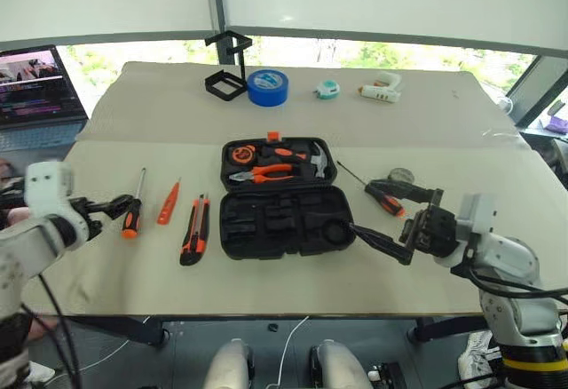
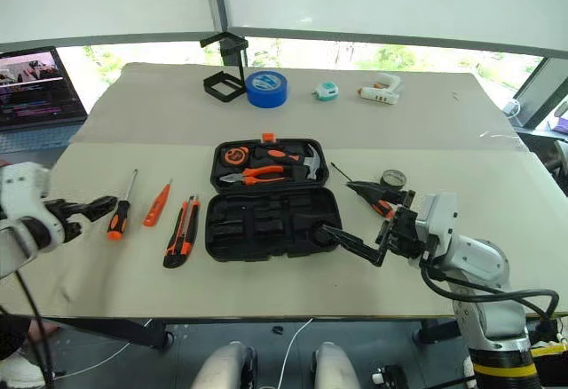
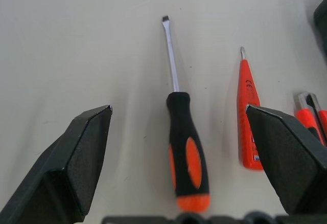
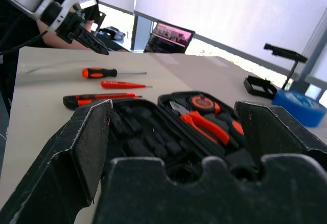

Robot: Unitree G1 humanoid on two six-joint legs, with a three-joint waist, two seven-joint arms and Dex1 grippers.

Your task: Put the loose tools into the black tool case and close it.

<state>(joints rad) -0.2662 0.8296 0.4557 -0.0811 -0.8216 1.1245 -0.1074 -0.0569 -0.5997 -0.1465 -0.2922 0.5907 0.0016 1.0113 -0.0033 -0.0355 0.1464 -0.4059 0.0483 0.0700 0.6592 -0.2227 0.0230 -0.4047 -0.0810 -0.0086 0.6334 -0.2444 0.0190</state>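
The right gripper [image 1: 383,240], jaws wide and empty, hovers at the right front corner of the open black tool case [image 1: 280,198]. A screwdriver [image 1: 384,197] lies just right of the case. Left of it, the left gripper [image 1: 114,206], also spread and empty, faces another screwdriver [image 1: 133,208], then the tester screwdriver [image 1: 168,202] and utility knife [image 1: 195,230] nearer the case.

Pretty bright daylight overall, coming in through the window strip [image 1: 373,54] at 12 o'clock, which is blown out white and green. The table [image 1: 106,256] is evenly lit with only soft, faint shadows under stuff. In the wrist views the black fingers [image 4: 76,152] up close are blurry, and the blinds [image 4: 245,9] at 1 o'clock are pale and softly lit.
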